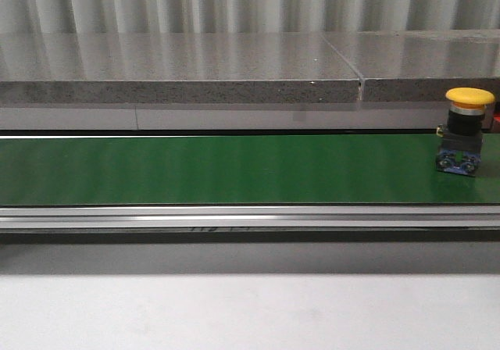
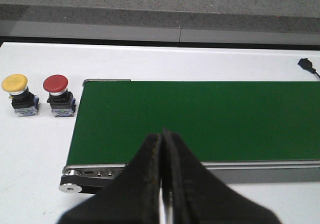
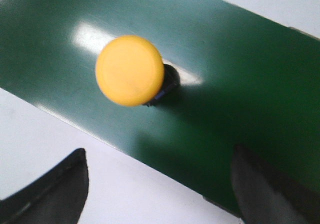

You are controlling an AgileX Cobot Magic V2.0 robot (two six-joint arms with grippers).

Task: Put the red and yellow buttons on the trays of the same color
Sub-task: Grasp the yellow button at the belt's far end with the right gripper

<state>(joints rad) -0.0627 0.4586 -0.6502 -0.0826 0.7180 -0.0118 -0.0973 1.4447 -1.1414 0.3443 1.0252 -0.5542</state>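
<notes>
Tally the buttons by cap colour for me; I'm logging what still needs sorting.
Yellow buttons: 2, one on the green belt at its right end, one on the white table beside the belt.
Red buttons: 1, next to that yellow one.
Total: 3

Front view looks level across the green belt (image 1: 234, 169); left wrist view, higher, takes in the belt's end; right wrist view looks straight down — close — on the same belt.
</notes>
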